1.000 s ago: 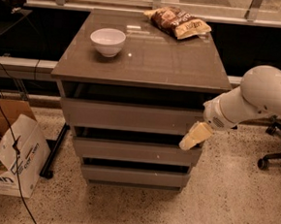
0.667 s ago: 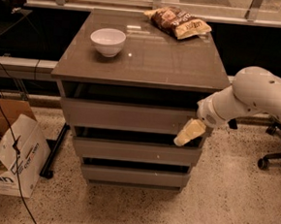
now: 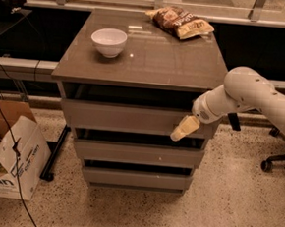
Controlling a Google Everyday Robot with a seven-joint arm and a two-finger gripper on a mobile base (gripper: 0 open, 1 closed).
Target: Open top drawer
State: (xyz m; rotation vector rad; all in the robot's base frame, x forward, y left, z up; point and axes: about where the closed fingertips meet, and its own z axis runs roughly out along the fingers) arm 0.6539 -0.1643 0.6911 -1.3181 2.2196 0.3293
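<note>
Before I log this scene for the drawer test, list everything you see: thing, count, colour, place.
cabinet: one, grey-brown, centre of view, on the speckled floor
top drawer: one, grey, just under the cabinet top
middle drawer: one, grey, below the top drawer
bottom drawer: one, grey, lowest
bowl: one, white, cabinet top, left
snack bag: one, brown and yellow, cabinet top, back right
cardboard box: one, white and brown, floor at left
chair base: one, black, floor at far right
arm: one, white, reaching in from the right
gripper: one, cream, at the right end of the top drawer front
</note>
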